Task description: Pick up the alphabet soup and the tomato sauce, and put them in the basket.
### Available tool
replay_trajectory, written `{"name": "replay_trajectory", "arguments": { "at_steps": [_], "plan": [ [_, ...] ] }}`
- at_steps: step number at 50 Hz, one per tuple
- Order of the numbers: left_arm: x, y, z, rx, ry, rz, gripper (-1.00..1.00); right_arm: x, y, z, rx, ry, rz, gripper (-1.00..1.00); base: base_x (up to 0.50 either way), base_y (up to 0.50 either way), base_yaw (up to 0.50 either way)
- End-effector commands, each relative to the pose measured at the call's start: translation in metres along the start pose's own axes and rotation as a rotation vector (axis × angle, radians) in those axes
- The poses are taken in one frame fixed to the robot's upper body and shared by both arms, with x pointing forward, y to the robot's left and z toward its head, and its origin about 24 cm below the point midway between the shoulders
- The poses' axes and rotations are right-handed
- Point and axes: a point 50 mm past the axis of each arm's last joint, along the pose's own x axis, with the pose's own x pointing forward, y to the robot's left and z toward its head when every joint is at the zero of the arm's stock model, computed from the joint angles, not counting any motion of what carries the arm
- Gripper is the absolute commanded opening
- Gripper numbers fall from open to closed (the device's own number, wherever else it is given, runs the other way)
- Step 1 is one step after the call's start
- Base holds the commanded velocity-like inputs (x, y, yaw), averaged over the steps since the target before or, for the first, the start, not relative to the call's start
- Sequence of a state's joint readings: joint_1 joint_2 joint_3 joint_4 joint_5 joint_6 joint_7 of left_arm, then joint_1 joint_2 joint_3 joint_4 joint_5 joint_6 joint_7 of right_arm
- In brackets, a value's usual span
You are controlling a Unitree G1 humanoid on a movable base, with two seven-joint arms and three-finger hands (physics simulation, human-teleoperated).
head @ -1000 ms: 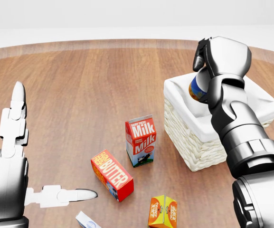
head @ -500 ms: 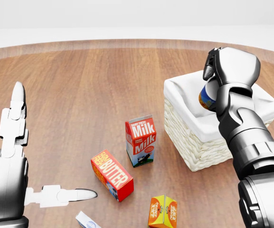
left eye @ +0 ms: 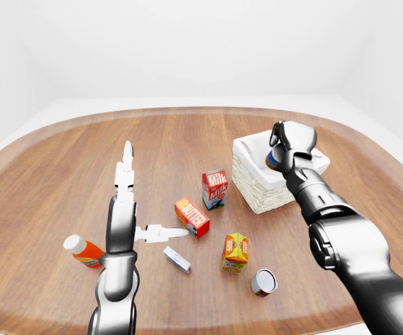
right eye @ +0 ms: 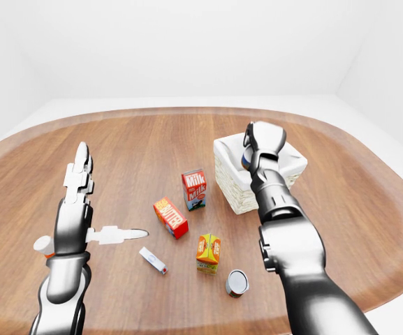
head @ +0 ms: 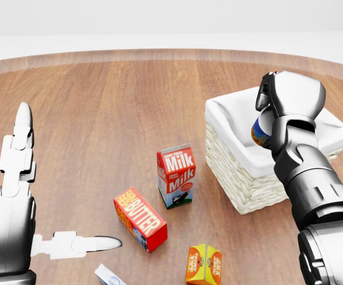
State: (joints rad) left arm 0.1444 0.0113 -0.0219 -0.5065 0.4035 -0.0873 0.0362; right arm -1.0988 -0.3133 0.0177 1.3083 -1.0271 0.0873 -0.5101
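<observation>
**Q:** State the layout, largest item first.

**A:** The brown wood-grain oval surface (left eye: 187,139) carries everything. On its right side in the left-eye view stands the pale woven wicker basket with a white cloth liner (head: 230,154). The robot's right hand (head: 290,101) is over the basket opening, fingers closed round a blue-and-orange labelled can (head: 259,132), which hangs inside the rim line, apparently not yet resting on the liner. The label is too small to tell whether it is soup or sauce. The left hand (head: 19,148) is empty, fingers spread, well apart from the basket.

**Q:** And the smaller items?

**A:** A red-and-white milk carton (head: 176,176), a red-and-orange butter box (head: 139,218), an orange-and-yellow carton (left eye: 235,251), an orange bottle with a white cap (left eye: 82,250), a small white-and-blue flat packet (left eye: 177,259), and a red can standing with its grey metal end up (left eye: 263,282).

**Q:** Failure modes from here?

**A:** Three, by judgement:
- Releasing high: the rigid smooth cylinder may tip or bounce, though the soft liner should damp it.
- Withdrawing with fingers only partly open: the can may drag out over the rim.
- Wrist contact with the light wicker wall may shove the basket towards the milk carton.

**Q:** Remaining work?

**A:** The standing can, probably the second target, won't roll easily; approach from above.
</observation>
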Motion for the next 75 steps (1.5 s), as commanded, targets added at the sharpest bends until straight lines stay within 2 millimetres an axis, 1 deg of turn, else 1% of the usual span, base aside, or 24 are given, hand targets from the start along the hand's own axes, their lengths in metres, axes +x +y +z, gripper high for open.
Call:
{"name": "replay_trajectory", "arguments": {
  "at_steps": [1, 7, 18, 19, 20, 21, 22, 28, 32, 35, 42, 57, 60, 67, 71, 75],
  "plan": [
    [0.000, 0.000, 0.001, 0.003, -0.002, 0.003, 1.00, -0.002, 0.003, 0.000, -0.011, -0.006, -0.003, -1.00, 0.00, 0.00, 0.00],
    [0.000, 0.001, 0.002, 0.002, -0.007, 0.004, 1.00, -0.001, 0.001, 0.000, -0.009, -0.003, -0.008, -1.00, 0.00, 0.00, 0.00],
    [0.000, 0.001, 0.001, 0.003, -0.005, 0.004, 1.00, -0.003, 0.004, 0.000, -0.009, -0.003, 0.001, -1.00, 0.00, 0.00, 0.00],
    [0.000, 0.001, 0.001, 0.003, -0.005, 0.005, 1.00, -0.003, 0.005, 0.000, -0.009, -0.003, 0.003, -0.91, 0.00, 0.00, 0.00],
    [0.000, 0.001, 0.001, 0.003, -0.005, 0.004, 1.00, -0.003, 0.004, 0.000, -0.012, -0.005, 0.001, -0.20, 0.00, 0.00, 0.00],
    [0.000, 0.001, 0.001, 0.003, -0.005, 0.004, 1.00, -0.003, 0.004, 0.000, -0.012, -0.005, 0.001, 0.28, 0.00, 0.00, 0.00],
    [0.000, 0.001, 0.001, 0.003, -0.005, 0.004, 1.00, -0.002, 0.003, 0.000, -0.011, -0.005, 0.000, 1.00, 0.00, 0.00, 0.00],
    [0.000, 0.001, 0.001, 0.003, -0.005, 0.005, 1.00, -0.003, 0.005, -0.001, -0.009, -0.002, 0.005, 1.00, 0.00, 0.00, 0.00],
    [0.000, 0.001, 0.001, 0.003, -0.005, 0.005, 1.00, -0.002, 0.003, 0.001, -0.006, -0.007, -0.003, 1.00, 0.00, 0.00, 0.00],
    [0.000, 0.001, 0.001, 0.003, -0.005, 0.005, 1.00, -0.004, 0.006, 0.000, -0.007, -0.003, 0.008, 1.00, 0.00, 0.00, 0.00],
    [0.000, 0.001, 0.001, 0.003, -0.005, 0.005, 1.00, -0.004, 0.007, 0.000, -0.008, -0.003, 0.010, 1.00, 0.00, 0.00, 0.00],
    [0.000, 0.001, 0.001, 0.003, -0.005, 0.005, 1.00, 0.002, -0.005, 0.001, 0.019, 0.005, -0.025, 1.00, 0.00, 0.00, 0.00],
    [0.000, 0.001, 0.001, 0.003, -0.005, 0.005, 1.00, 0.004, -0.007, 0.002, 0.039, 0.007, -0.035, 1.00, 0.00, 0.00, 0.00],
    [0.000, 0.001, 0.001, 0.003, -0.005, 0.005, 1.00, 0.007, -0.015, 0.012, 0.173, -0.015, -0.060, 1.00, 0.00, 0.00, 0.00],
    [0.000, 0.001, 0.001, 0.003, -0.005, 0.005, 1.00, 0.009, -0.019, 0.016, 0.203, -0.030, -0.070, 1.00, 0.00, 0.00, 0.00],
    [0.000, 0.001, 0.001, 0.003, -0.005, 0.005, 1.00, 0.010, -0.024, 0.021, 0.272, -0.050, -0.088, 1.00, 0.00, 0.00, 0.00]
  ]
}}
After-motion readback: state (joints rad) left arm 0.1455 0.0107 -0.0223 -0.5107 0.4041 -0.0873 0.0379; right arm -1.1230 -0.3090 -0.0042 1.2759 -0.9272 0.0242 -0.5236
